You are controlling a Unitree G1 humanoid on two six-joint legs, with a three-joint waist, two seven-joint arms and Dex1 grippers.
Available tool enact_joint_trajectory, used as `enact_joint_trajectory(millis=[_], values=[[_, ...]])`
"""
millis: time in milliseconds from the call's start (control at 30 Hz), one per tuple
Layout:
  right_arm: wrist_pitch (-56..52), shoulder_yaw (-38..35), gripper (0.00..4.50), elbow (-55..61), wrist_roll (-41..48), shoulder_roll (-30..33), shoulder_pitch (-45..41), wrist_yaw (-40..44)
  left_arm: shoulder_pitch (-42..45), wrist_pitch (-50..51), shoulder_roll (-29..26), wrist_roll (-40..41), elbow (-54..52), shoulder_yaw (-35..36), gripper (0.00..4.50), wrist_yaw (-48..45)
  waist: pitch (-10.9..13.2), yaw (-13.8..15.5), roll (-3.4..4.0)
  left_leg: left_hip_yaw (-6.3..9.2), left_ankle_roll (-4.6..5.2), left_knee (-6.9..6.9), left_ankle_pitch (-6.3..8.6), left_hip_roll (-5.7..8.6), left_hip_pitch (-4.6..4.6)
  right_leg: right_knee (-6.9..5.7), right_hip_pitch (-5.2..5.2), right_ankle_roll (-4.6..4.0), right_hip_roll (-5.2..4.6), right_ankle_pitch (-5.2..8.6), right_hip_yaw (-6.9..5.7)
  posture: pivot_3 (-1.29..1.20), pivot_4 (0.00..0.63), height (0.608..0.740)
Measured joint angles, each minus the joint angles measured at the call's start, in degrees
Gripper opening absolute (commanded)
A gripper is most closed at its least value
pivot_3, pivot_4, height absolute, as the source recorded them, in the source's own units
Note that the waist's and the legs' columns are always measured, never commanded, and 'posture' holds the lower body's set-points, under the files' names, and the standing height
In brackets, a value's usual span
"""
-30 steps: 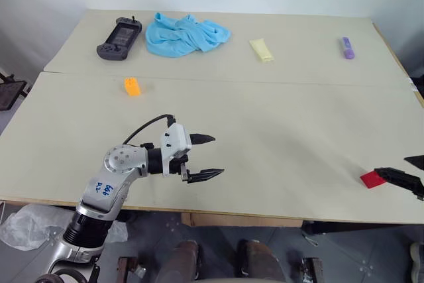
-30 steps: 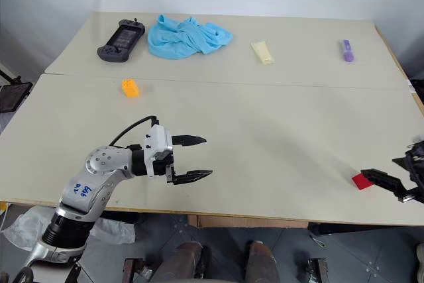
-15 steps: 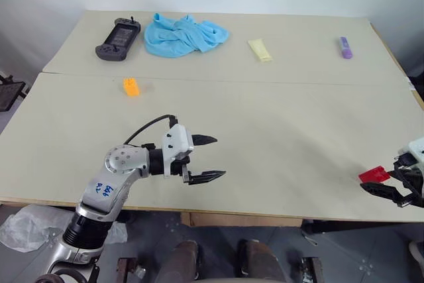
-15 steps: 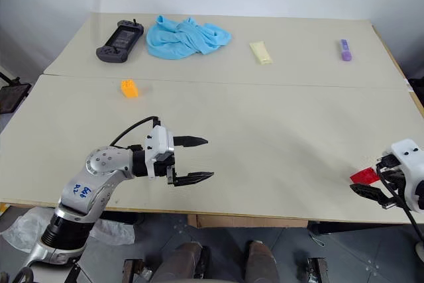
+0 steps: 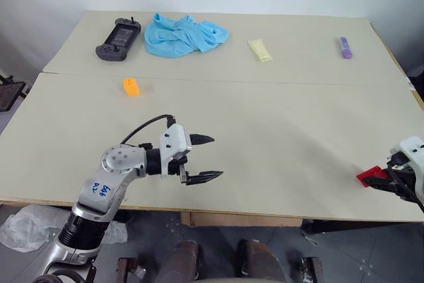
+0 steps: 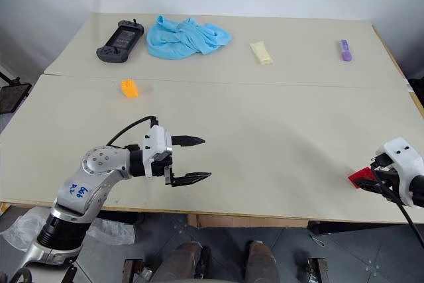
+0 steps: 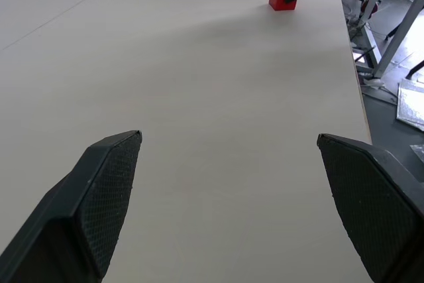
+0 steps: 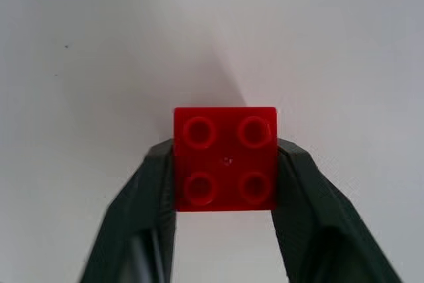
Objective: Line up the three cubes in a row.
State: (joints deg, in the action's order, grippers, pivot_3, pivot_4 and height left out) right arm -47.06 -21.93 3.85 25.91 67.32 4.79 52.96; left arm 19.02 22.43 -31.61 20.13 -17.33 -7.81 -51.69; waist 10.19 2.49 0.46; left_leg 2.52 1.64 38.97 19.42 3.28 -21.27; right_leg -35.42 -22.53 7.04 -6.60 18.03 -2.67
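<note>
There it is: your right gripper has just snapped shut, and its two fingers now pinch the red cube by its sides, down at the table's near right corner. A second ago those fingers were spread around it. Your left gripper hangs with fingers wide apart, holding nothing. The orange cube sits well apart on the far left, so carrying the red one toward it looks next.
</note>
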Motion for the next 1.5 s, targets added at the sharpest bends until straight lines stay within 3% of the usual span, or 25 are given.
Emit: enact_joint_trajectory(millis=[100, 233, 367, 467, 767, 1067, 1367, 1500], values=[[2.55, 2.03, 1.49, 0.66, 1.03, 2.9, -5.6, 5.86, -0.36, -0.77, 0.2, 0.2, 0.02, 0.7, 4.5, 0.12, 0.02, -0.73, 0.04, 0.01, -0.03, 0.0, 0.0, -0.05, 0.01, -0.01, 0.0, 0.0, 0.01, 0.0, -0.02, 0.0, 0.15, 0.74], [4.6, 17.01, 1.49, 1.5, -1.3, 1.53, -28.1, 11.44, -2.28, -3.43, -0.91, 0.18, 1.64, 2.4, 4.5, -1.4, 0.06, -2.47, 0.03, 0.0, -0.15, -0.01, -0.01, -0.13, 0.07, -0.02, -0.01, -0.04, 0.05, 0.02, -0.03, 0.0, 0.15, 0.74], [4.57, 31.72, 1.49, -2.81, -7.58, -6.86, -45.09, 14.58, -3.4, -4.7, -1.98, -0.12, 2.81, 2.95, 4.5, -2.34, 0.1, -2.51, -0.05, 0.05, -0.16, 0.01, -0.01, -0.1, -0.03, -0.08, -0.12, -0.07, 0.01, 0.04, -0.04, 0.0, 0.15, 0.74], [6.8, 40.69, 1.49, -5.15, -11.56, -12.53, -52.6, 18.91, -3.76, -5.34, -2.23, -0.1, 2.71, 3.27, 4.5, -2.57, 0.11, -2.15, -0.04, 0.19, -0.16, 0.01, 0.0, -0.08, -0.17, -0.08, -0.23, -0.08, -0.01, 0.04, -0.13, 0.0, 0.15, 0.74], [14.98, 50.86, 1.49, -19.61, -21.53, -25.14, -61.87, 22.91, -6.72, -6.15, -2.35, -0.21, 2.05, 5.52, 4.5, 0.14, 0.11, -1.35, -0.04, 0.2, -0.1, 0.04, 0.04, 0.03, -0.29, -0.21, -0.29, -0.07, -0.02, 0.03, -0.16, 0.0, 0.15, 0.74], [24.83, 52.14, 1.49, -29.97, -27.47, -29.07, -64.09, 26.31, -8.22, -6.05, -2.96, -0.23, -0.15, 5.71, 4.5, 2.11, 0.11, -1.75, -0.04, 0.2, -0.11, 0.05, 0.05, 0.02, -0.27, -0.27, -0.3, -0.07, 0.01, 0.03, -0.17, 0.0, 0.15, 0.74], [28.11, 50.56, 4.43, -33.12, -29.23, -30.92, -64.72, 27.93, -9.43, -5.5, -3.67, -0.17, -1.34, 6.5, 4.5, 2.94, 0.11, -2.69, -0.04, 0.21, -0.14, 0.03, 0.05, 0.0, -0.27, -0.32, -0.35, -0.08, 0.02, 0.04, -0.16, 0.0, 0.15, 0.74], [28.28, 44.28, 4.47, -28.63, -24.91, -29.16, -63.76, 29.17, -10.27, -5.39, -4.73, 1.93, -2.7, 11.0, 4.5, 3.36, 0.12, -2.65, -0.03, 0.2, -0.16, 0.02, 0.07, 0.0, -0.28, -0.3, -0.37, -0.09, 0.0, 0.04, -0.15, 0.0, 0.15, 0.74]])
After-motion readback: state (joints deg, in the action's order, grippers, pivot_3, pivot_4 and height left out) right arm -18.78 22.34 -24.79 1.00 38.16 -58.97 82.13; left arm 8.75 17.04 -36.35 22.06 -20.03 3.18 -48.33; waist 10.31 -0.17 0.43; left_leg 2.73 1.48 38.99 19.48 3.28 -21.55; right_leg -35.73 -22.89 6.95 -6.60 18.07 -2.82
